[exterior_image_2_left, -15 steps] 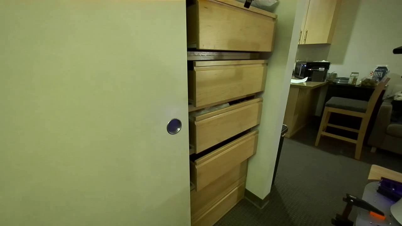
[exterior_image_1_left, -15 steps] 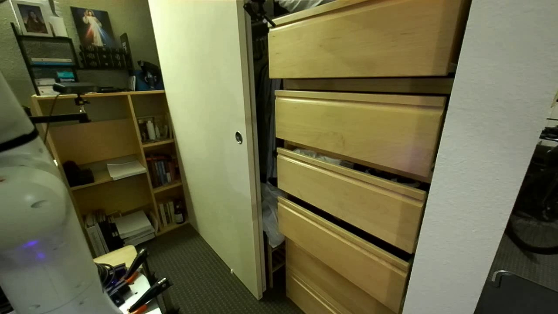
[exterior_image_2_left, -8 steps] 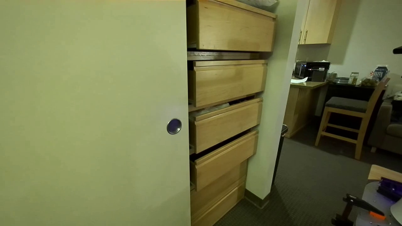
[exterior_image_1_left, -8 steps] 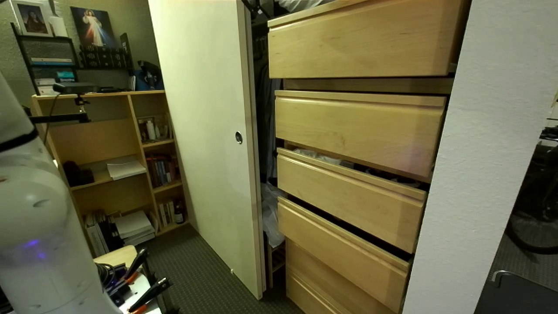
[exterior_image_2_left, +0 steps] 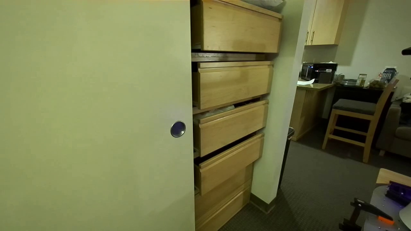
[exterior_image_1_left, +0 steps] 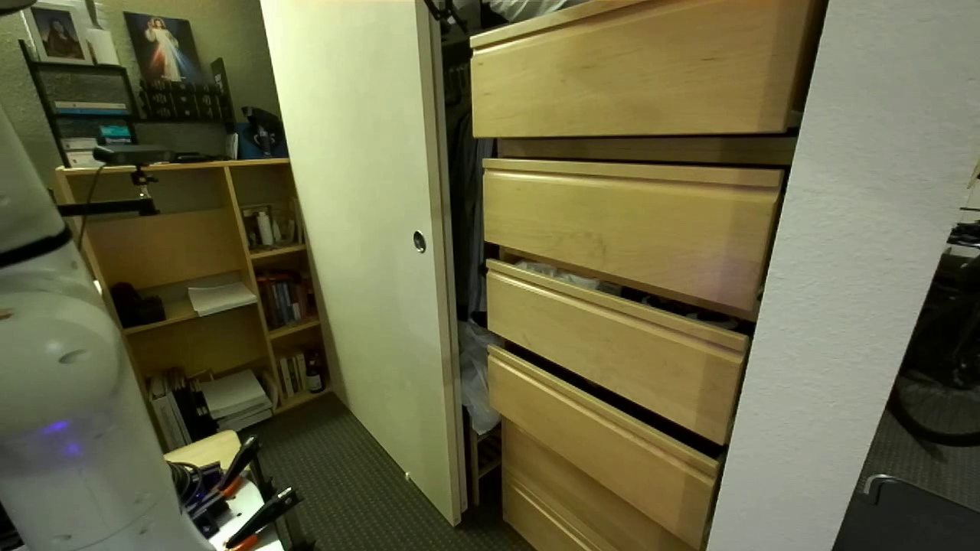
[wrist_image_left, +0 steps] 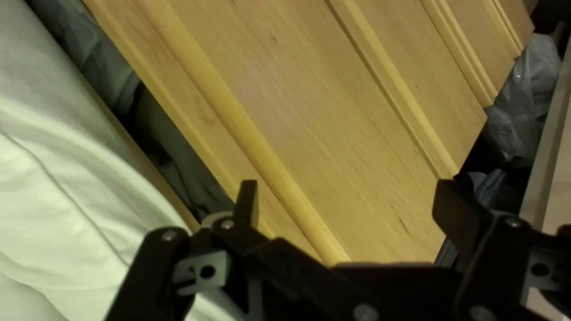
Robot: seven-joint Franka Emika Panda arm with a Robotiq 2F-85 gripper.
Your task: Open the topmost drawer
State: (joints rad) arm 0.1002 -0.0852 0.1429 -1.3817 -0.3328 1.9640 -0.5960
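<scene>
The topmost drawer has a wide pale-wood front. It also shows in an exterior view and the wrist view. It stands partly pulled out: its side shows, and dark cloth lies in the gap behind its top lip. My gripper is open, with nothing between its fingers. In the wrist view one finger lies over the lip side and the other beyond the front's end; I see no clear contact. A dark part of the gripper shows at the top edge in an exterior view.
White cloth lies on top of the dresser. Several lower drawers also stick out. A cream door panel stands beside them, and a pale wall borders the other side. A bookshelf stands farther off.
The gripper has moved up and slightly away; its dark tip above the topmost drawer has left an exterior view. The arm's upper part shifted a little. The drawers have not visibly moved.
</scene>
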